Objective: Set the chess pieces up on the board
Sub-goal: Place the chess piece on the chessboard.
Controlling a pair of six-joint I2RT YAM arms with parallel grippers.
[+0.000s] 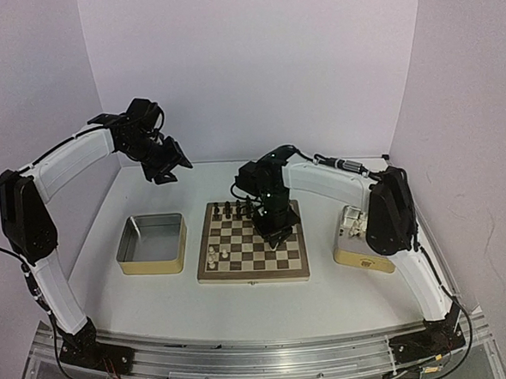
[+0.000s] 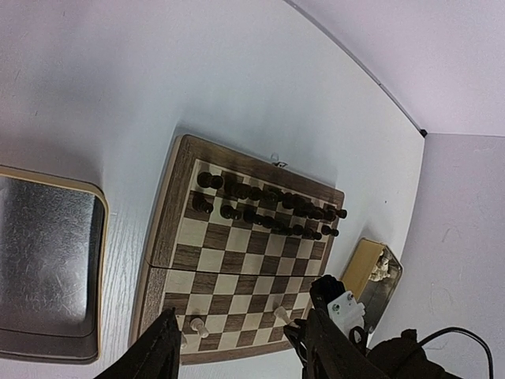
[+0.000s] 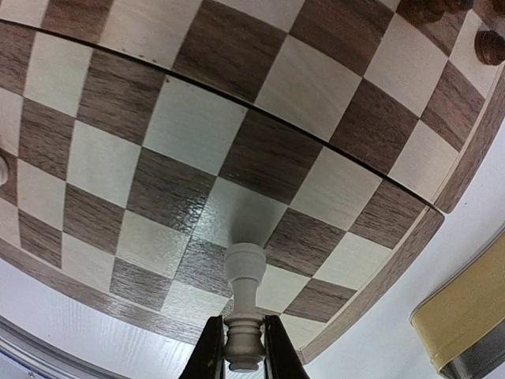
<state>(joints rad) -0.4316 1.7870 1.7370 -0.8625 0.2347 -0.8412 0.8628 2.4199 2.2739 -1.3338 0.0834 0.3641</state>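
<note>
Setup about half done: seemingly two or three small cream-white chess pieces (image 1: 213, 260) stand on the checkered wooden board (image 1: 254, 278), right gripper (image 3: 243, 347) pinching another, left gripper (image 1: 172, 167) half-spread, empty.

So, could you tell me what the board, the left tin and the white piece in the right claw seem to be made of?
Board: wood, visible grain, slight gloss. Tin: metal, dull reflective floor. Piece: smooth matte cream; wood or plastic, unclear.

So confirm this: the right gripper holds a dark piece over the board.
Not quite. The piece in the right gripper is cream-white, not dark, as the right wrist view shows. It is held over the board.
</note>
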